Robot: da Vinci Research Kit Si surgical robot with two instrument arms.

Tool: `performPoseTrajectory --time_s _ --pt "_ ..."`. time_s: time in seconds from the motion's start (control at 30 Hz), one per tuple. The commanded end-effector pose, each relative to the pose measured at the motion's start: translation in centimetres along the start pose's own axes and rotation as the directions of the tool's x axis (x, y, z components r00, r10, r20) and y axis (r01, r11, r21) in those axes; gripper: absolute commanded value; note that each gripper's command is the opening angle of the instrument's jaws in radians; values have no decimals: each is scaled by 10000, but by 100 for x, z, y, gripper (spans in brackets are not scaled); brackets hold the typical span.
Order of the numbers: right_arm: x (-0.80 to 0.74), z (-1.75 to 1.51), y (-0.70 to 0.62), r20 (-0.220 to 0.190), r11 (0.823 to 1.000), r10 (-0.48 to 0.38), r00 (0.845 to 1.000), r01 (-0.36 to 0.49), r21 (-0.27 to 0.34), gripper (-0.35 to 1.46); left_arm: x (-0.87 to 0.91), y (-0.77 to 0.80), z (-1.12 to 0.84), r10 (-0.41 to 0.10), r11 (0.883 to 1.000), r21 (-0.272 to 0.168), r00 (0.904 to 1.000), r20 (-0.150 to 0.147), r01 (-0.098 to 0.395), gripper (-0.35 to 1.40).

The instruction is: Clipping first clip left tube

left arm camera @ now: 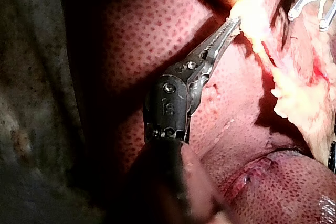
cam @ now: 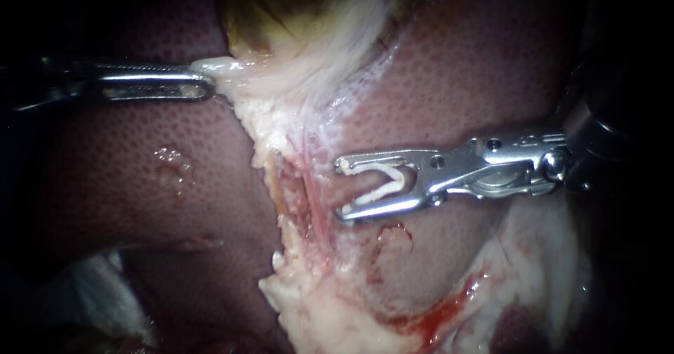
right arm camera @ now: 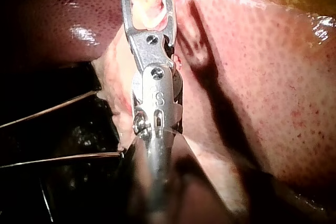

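Left instrument (cam: 203, 80) grips tissue (cam: 235, 66) taut — I'd ease my right instrument (cam: 341, 189), jaws holding the clip (cam: 382, 185), squarely across the tube (cam: 317, 210).

- Liver (cam: 126, 157): dark red-brown and finely speckled, filling most of the endoscope view on both sides of a cleft.
- Gallbladder (cam: 295, 10): yellow-green, at the top of the endoscope view, above the cleft.
- Pale tissue (cam: 309, 312): white, fatty and ragged, running from under the gallbladder down the cleft and widening at the bottom.
- Blood (cam: 435, 315): a small wet red pool on the pale tissue, lower right.
- Scuff (cam: 172, 166): a pale, glistening patch on the liver's left side.
- Nick (cam: 393, 233): a small red-rimmed mark on the liver's right side.
- Gauze (cam: 116, 291): white, at the lower left beside the liver's edge.
- Wires (right arm camera: 52, 109): two thin ones crossing a dark area beside the pale tissue, in the right wrist view.
- Grey sheet (left arm camera: 31, 103): mottled and blurred, beside the liver in the left wrist view.
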Motion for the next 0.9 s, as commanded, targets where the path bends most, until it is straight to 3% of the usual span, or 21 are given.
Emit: performPoseTrajectory --time_s 0.03,0.33,0.5,0.73,0.9 --pt "0 0 0 -1 10000 0 10000 0 -1 39 0 0 0 4 10000 -25 10000 3 -4 -35" --pt "-9 10 3 11 10000 -59 10000 59 -46 40 -1 0 0 5 10000 -22 10000 3 -5 -35" --pt "-33 33 9 101 9996 -273 9996 273 61 41 -1 1 0 6 10000 -17 10000 3 -6 -35" --pt "-77 77 19 411 9993 -42 9991 26 376 41 0 5 1 4 10000 -46 10000 4 -4 -35" --pt "-99 102 23 614 9988 79 9981 -108 473 41 0 7 1 4 10000 -60 10000 5 -4 -35"
